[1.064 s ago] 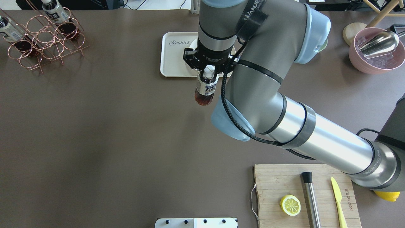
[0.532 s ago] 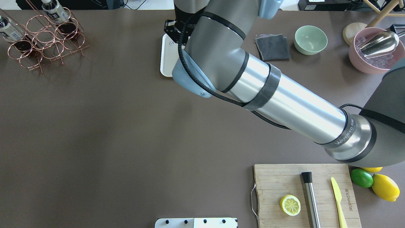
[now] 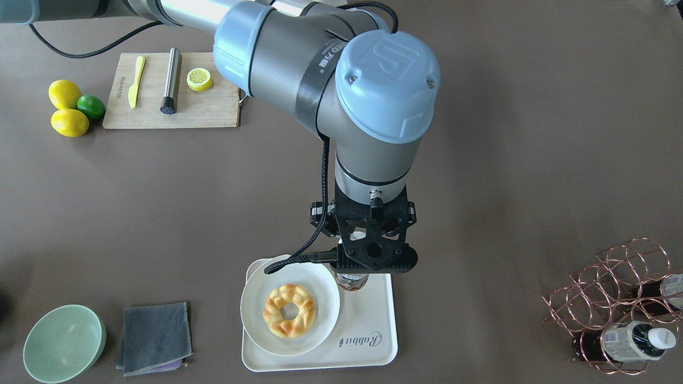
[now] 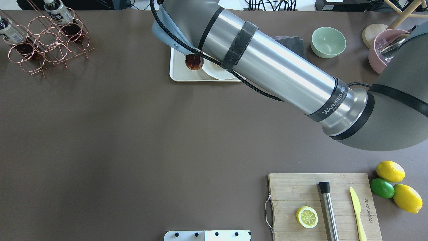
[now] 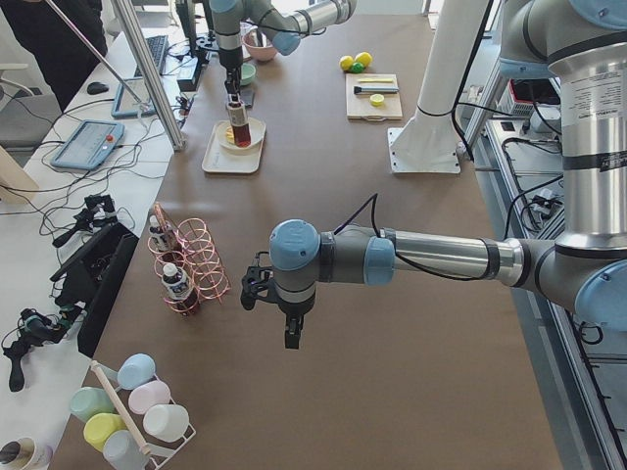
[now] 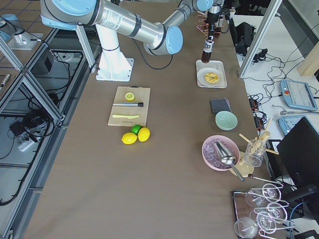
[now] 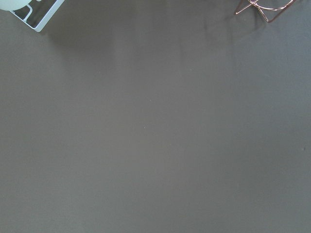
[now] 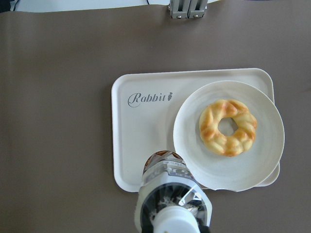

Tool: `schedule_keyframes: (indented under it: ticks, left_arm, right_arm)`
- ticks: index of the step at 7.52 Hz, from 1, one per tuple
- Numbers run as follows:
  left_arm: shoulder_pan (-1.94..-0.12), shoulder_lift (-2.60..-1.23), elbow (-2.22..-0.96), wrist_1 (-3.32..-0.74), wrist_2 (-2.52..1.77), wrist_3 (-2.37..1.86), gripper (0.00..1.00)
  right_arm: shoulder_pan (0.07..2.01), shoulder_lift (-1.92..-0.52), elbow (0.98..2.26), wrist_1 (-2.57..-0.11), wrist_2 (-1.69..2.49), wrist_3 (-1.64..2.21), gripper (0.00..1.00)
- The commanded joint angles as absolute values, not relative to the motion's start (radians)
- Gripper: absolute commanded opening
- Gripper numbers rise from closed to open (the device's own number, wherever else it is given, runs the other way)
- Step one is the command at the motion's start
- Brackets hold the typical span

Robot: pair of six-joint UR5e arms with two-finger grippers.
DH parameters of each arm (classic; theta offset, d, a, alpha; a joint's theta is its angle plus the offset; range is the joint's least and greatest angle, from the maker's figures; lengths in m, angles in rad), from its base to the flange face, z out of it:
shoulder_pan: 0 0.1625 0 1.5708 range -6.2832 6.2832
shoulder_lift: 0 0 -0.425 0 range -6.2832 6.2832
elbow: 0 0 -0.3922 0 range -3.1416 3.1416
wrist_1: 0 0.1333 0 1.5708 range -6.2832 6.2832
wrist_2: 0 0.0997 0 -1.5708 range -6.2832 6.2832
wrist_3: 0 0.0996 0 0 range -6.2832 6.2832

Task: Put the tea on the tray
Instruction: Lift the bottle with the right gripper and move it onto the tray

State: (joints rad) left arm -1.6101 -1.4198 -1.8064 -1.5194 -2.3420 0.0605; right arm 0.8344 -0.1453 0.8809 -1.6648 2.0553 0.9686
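My right gripper (image 3: pixel 368 261) is shut on the tea bottle (image 8: pixel 167 182) and holds it upright by the neck, white cap toward the wrist camera. The bottle's reddish-brown base (image 4: pixel 194 62) is over the cream tray (image 8: pixel 146 138), at the tray's edge nearest the robot and beside the plate. I cannot tell whether the base touches the tray. The tray also shows in the front view (image 3: pixel 368 325). My left gripper (image 5: pixel 291 328) shows only in the exterior left view, high over bare table near the rack. I cannot tell whether it is open or shut.
A white plate with a ring pastry (image 8: pixel 228 131) fills the tray's other half. A copper wire rack with two more bottles (image 4: pixel 46 40) stands far left. A grey cloth (image 3: pixel 155 330), green bowl (image 4: pixel 328 42), cutting board (image 4: pixel 321 204) and citrus fruit (image 4: pixel 389 171) lie on the right.
My right arm has reached farther from the robot, carrying the tea from just before the tray's near edge to over the tray. The bottle has stayed in the gripper.
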Motion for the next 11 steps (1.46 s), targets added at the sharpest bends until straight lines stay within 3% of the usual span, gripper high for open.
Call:
schedule_keyframes:
  ticks: [1,11]
  left_arm:
    - [-1.629,-1.430,-1.790,-1.520,-2.319,0.060,0.98]
    - [-1.629,-1.437,-1.766,-1.525,-2.312,0.058,0.98]
  right_arm:
    - [0.824,-0.124,0.727,-1.508,2.060,0.956,0.00]
    - [0.799,-0.101,0.643,-1.388,1.985,0.957,0.00]
